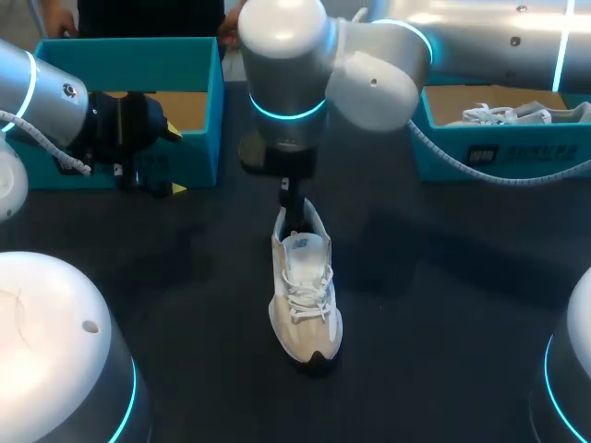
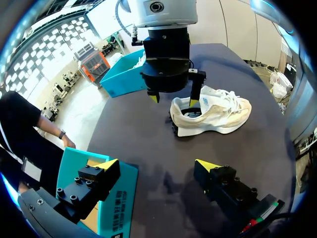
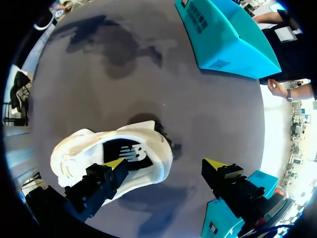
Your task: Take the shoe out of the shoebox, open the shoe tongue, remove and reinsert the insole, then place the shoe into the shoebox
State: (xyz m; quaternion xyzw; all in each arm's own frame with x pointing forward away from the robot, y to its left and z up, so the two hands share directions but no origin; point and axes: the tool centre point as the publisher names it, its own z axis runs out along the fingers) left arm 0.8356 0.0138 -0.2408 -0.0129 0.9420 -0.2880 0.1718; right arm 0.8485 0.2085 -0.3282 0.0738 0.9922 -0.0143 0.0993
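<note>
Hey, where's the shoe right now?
In the head view the shoe sits on the middle of the table, toe toward the camera, heel under the right claw.

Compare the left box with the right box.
Contents: what shows of the left box is a bare cardboard floor, while the right box holds a white shoe.
Place: the left box stands at the table's far left, the right box at its far right.
Both are teal and open-topped.
</note>
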